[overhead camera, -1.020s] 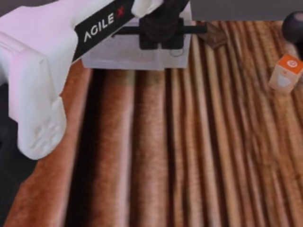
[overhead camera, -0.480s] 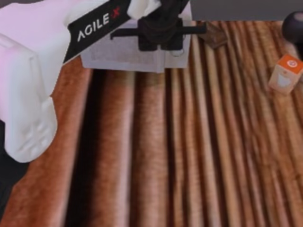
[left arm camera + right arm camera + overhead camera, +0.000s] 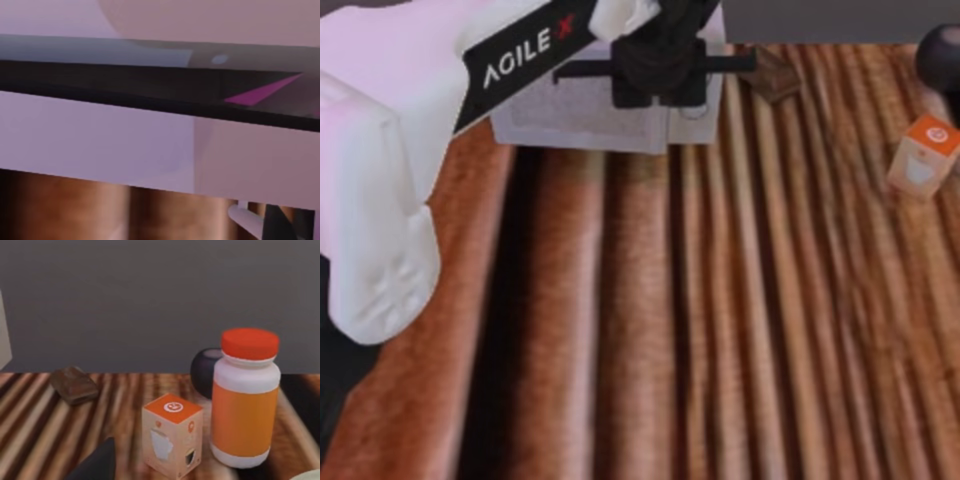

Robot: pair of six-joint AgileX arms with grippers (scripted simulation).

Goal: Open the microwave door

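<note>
The light-grey microwave (image 3: 705, 125) stands at the table's back, left of centre. The microwave door (image 3: 575, 118), with its speckled mesh window, stands slightly ajar, its front edge slanting away from the knob panel. My left gripper (image 3: 660, 98) hangs over the door's right end, its black body covering that part. In the left wrist view a dark gap (image 3: 150, 90) runs between pale panels, and a black finger (image 3: 285, 225) sits against the door's white bar handle (image 3: 247, 219). My right gripper (image 3: 100, 467) is out of the top view; one dark fingertip (image 3: 95, 462) shows.
An orange-and-white box (image 3: 923, 152) (image 3: 172, 440) stands at the back right, with a dark round object (image 3: 940, 50) (image 3: 205, 371) behind it. An orange bottle with a red cap (image 3: 246, 400) stands beside the box. A brown lump (image 3: 772, 75) (image 3: 74, 384) lies right of the microwave.
My left arm has shifted a little left and towards the front. The door's front edge has gone from straight to slightly slanted. Over the last half second almost nothing moves.
</note>
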